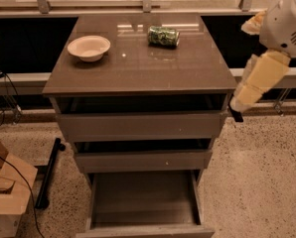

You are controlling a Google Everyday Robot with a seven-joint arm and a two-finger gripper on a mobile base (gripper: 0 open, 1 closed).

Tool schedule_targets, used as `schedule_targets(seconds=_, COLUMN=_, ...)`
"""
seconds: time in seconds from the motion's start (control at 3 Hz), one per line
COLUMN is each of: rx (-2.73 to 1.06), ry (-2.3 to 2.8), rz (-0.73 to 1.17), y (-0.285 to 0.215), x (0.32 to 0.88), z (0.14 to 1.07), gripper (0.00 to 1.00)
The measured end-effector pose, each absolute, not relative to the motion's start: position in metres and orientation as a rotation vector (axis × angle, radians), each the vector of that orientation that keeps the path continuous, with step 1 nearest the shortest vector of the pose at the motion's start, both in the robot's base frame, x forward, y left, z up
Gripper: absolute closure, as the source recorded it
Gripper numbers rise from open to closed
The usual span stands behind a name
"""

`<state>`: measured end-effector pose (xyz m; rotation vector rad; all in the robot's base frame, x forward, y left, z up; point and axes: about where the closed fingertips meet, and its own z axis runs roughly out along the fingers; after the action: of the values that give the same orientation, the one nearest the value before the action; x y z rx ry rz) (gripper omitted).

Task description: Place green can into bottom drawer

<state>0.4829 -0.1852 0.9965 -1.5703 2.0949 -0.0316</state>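
The green can [163, 35] lies on its side on the grey-brown cabinet top [138, 68], toward the far right. The bottom drawer [144, 198] is pulled out at the foot of the cabinet, and its flat floor is bare. My arm hangs at the right edge of the view beside the cabinet's right corner. The gripper [236, 112] shows plainly at the upper right, above the height of the cabinet top, well away from the can.
A cream bowl [89, 47] stands at the far left of the cabinet top. The two upper drawers [138, 125] are partly open. A cardboard box [6, 197] and a black pole [48, 171] lie on the speckled floor at the left. A railing runs behind the cabinet.
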Motion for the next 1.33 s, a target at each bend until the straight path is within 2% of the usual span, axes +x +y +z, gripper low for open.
schedule_targets(seconds=0.67, rx=-1.417, ry=1.985, rz=0.084, y=-0.143, x=0.566, z=1.010, gripper=0.00)
schedule_targets(seconds=1.0, rx=-1.397, ry=1.924, rz=0.185, y=-0.139, x=0.614, z=1.001, gripper=0.00)
schedule_targets(seconds=1.33, rx=-1.398, ry=1.924, rz=0.185, y=-0.139, x=0.614, z=1.000, gripper=0.00)
